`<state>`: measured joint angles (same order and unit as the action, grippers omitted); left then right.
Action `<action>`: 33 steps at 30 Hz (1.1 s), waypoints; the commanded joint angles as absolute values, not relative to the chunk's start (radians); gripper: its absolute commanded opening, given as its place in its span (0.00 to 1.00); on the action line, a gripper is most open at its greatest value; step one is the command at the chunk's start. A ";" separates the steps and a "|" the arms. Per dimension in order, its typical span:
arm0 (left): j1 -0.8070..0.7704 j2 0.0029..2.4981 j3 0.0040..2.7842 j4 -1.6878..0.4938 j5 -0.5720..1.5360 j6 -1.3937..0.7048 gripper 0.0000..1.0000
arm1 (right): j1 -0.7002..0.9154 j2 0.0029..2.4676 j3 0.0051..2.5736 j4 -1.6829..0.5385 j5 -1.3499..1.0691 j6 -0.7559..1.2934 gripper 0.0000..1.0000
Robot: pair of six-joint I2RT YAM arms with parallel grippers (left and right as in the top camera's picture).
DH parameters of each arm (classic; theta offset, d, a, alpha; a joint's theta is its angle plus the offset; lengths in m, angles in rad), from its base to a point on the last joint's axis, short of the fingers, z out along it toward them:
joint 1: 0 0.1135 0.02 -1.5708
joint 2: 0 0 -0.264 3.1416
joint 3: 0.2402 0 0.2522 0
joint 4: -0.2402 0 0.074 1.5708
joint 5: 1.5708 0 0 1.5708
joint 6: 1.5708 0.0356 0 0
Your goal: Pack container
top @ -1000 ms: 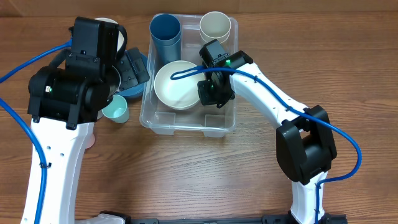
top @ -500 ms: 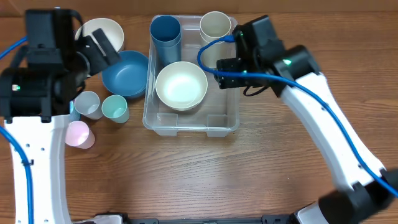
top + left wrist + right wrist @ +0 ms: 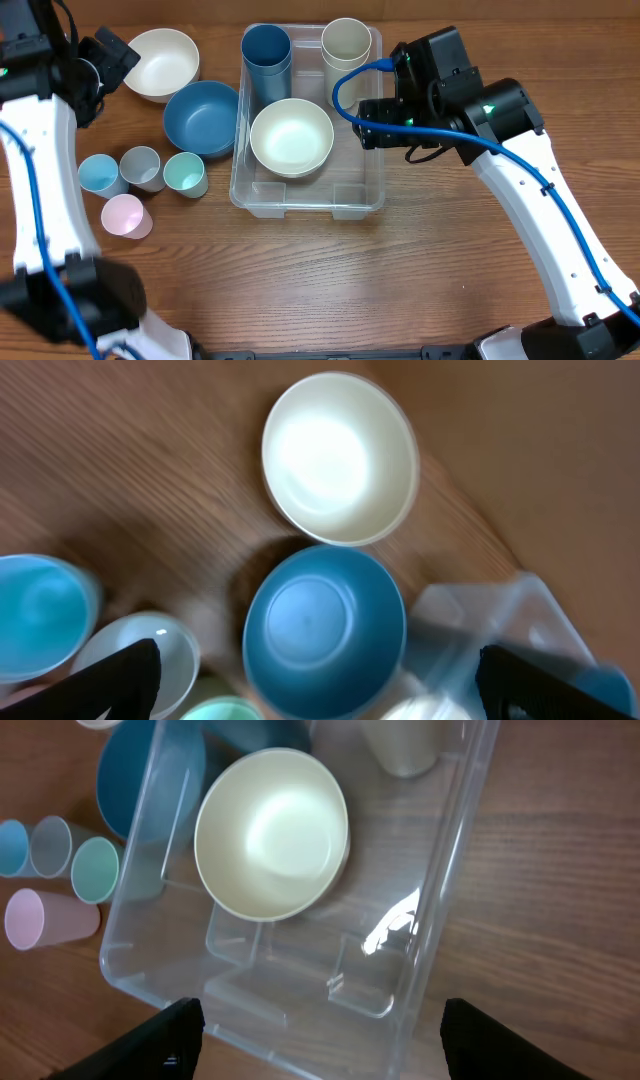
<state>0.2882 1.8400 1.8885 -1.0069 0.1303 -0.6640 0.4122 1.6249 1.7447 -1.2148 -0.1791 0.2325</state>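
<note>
Spread wide and empty at the right hand (image 3: 330,1035), above the container (image 3: 375,170) on the desk (image 3: 300,290); spread and empty at the left hand (image 3: 320,680) too, near the white bowl. Packed so far: cream bowl (image 3: 291,137), blue tumbler (image 3: 265,55), cream cup (image 3: 346,45). Judged left to pack, outside: blue bowl (image 3: 202,118), white bowl (image 3: 160,63), four small cups (image 3: 142,168).

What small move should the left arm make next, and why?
Probably lower the left gripper toward the white bowl, jaws open. The left wrist view shows that bowl standing on the table beside the container. The container holds only a cream bowl, a blue cup and a cream cup, so this bowl seems nearest to pack.
</note>
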 commanded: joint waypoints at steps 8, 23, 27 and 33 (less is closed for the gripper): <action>0.387 2.239 1.901 -0.705 0.385 -0.778 0.90 | 0.408 1.616 1.761 -1.263 -0.189 0.236 0.77; 0.361 2.350 1.901 -0.571 0.380 -0.762 0.65 | 0.408 1.616 1.761 -1.264 -0.189 0.239 0.72; 0.357 2.351 1.901 -0.571 0.379 -0.763 0.55 | 0.408 1.616 1.761 -1.274 -0.189 0.239 0.70; 0.357 2.352 1.901 -0.591 0.359 -0.738 0.33 | 0.408 1.616 1.761 -1.279 -0.189 0.239 0.69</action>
<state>0.3599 2.3421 1.8885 -0.5854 0.3630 -0.7654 0.4122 1.6249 1.7447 -1.2778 -0.1814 0.2352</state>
